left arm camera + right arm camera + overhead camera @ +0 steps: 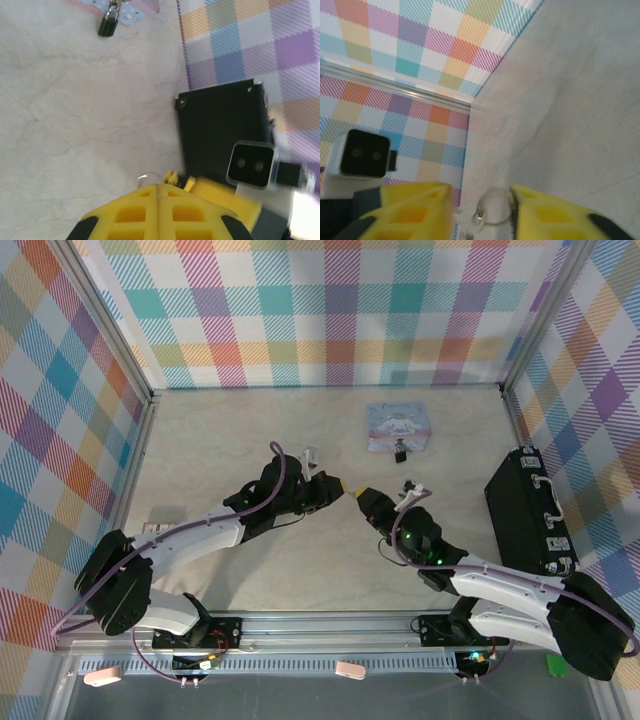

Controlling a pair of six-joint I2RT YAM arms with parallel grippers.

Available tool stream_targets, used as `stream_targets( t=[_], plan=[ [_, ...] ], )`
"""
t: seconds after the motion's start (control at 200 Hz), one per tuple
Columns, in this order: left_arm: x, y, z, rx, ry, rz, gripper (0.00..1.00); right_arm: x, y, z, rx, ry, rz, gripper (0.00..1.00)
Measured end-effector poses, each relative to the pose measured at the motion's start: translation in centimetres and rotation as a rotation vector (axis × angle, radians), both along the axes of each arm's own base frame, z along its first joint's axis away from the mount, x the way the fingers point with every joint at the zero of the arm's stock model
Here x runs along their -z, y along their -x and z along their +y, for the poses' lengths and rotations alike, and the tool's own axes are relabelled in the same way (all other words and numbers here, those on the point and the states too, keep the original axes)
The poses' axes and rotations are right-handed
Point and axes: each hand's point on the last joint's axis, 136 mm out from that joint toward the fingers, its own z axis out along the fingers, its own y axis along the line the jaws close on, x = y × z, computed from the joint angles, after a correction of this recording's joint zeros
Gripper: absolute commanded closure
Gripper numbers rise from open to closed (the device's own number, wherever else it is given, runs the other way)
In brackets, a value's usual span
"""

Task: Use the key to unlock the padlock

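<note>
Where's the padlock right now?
Top view: the padlock lies right of centre, at the near edge of the pale blue tin, left of the black case.

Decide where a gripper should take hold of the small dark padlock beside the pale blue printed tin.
Probably grip the small dark padlock by its body, across the sides, coming from the arms' side. Its shackle end meets the pale blue printed tin, while the body lies out on the table.
</note>
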Motion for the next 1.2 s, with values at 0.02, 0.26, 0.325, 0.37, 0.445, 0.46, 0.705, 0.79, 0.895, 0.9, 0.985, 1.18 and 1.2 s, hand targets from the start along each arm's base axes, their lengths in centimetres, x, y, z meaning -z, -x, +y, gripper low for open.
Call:
stream_targets(
  t=[0.02,0.26,0.325,0.37,0.445,0.46,0.705,0.79,0.895,0.9,0.985,1.18,1.2],
  plan=[
    [-0.3,0.0,0.1,0.006,-0.014,-0.016,1.00,-0.1,-0.3,-0.4,0.000,-0.002,-0.002,0.56],
    [-4.0,0.6,2.4,0.094,-0.125,-0.196,1.00,-0.4,0.3,-0.8,-0.150,0.043,-0.106,0.41],
    [-3.9,1.0,2.3,0.129,-0.139,-0.209,1.00,-1.7,1.1,0.0,-0.213,0.048,-0.181,0.39],
    [-3.7,1.4,2.2,0.158,-0.150,-0.212,1.00,-2.5,1.6,0.4,-0.251,0.049,-0.225,0.39],
    [-3.4,2.0,2.1,0.196,-0.159,-0.213,1.00,-3.4,2.4,1.2,-0.312,0.053,-0.287,0.39],
    [-3.3,2.1,2.1,0.203,-0.161,-0.213,1.00,-3.6,2.5,1.3,-0.322,0.053,-0.298,0.39],
    [-3.4,3.1,1.6,0.279,-0.154,-0.230,1.00,-3.4,3.4,3.5,-0.463,0.057,-0.351,0.40],
    [-3.6,3.3,1.5,0.294,-0.146,-0.236,1.00,-3.4,3.5,4.4,-0.516,0.052,-0.350,0.43],
    [-3.9,3.5,1.4,0.305,-0.139,-0.243,1.00,-4.1,3.6,5.2,-0.557,0.036,-0.375,0.49],
    [-3.9,3.5,1.4,0.305,-0.139,-0.244,1.00,-4.2,3.6,5.2,-0.559,0.036,-0.377,0.50],
    [-4.0,3.5,1.5,0.306,-0.146,-0.253,1.00,-4.2,3.9,5.4,-0.581,0.027,-0.386,0.54],
    [-4.3,3.6,2.0,0.302,-0.166,-0.261,1.00,-3.9,4.2,5.9,-0.618,0.017,-0.373,0.63],
    [-4.4,3.7,2.0,0.303,-0.167,-0.262,1.00,-3.9,4.2,5.9,-0.623,0.014,-0.371,0.64]
  ],
)
